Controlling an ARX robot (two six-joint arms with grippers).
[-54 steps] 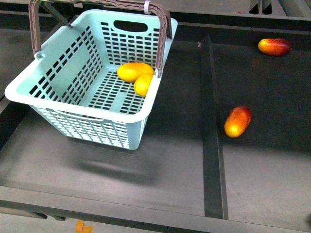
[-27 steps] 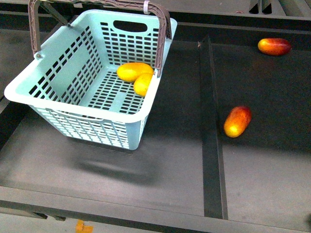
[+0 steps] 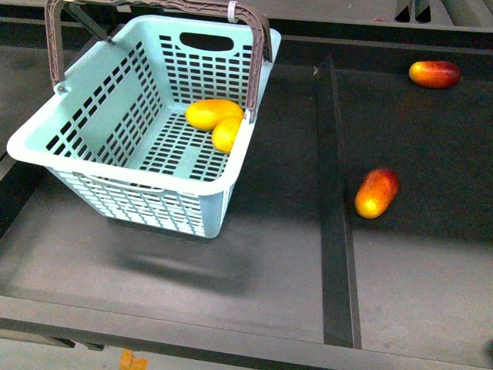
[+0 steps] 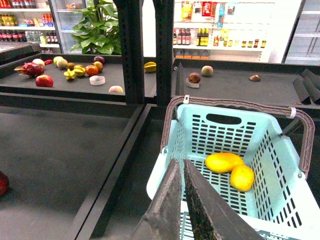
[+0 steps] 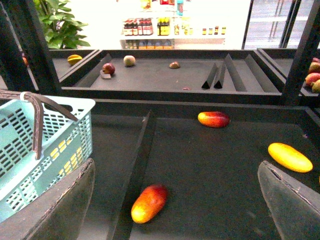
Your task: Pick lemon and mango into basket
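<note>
The pale mint-green basket (image 3: 146, 204) with a brown handle stands at the left of the dark shelf. Inside it the mango (image 3: 212, 113) lies against the lemon (image 3: 226, 133), near the right wall. In the left wrist view my left gripper (image 4: 179, 164) is shut and empty, held above the basket's rim (image 4: 225, 107), with the mango (image 4: 223, 162) and lemon (image 4: 242, 177) beyond its tips. My right gripper (image 5: 176, 166) is open and empty over the right section; the basket (image 5: 30, 135) is off to its side. Neither gripper shows in the front view.
A raised dark divider (image 3: 335, 200) splits the shelf. Right of it lie two red-orange oval fruits (image 3: 377, 193) (image 3: 435, 74). The right wrist view also shows a yellow elongated fruit (image 5: 290, 157) further out. More shelves with fruit stand behind.
</note>
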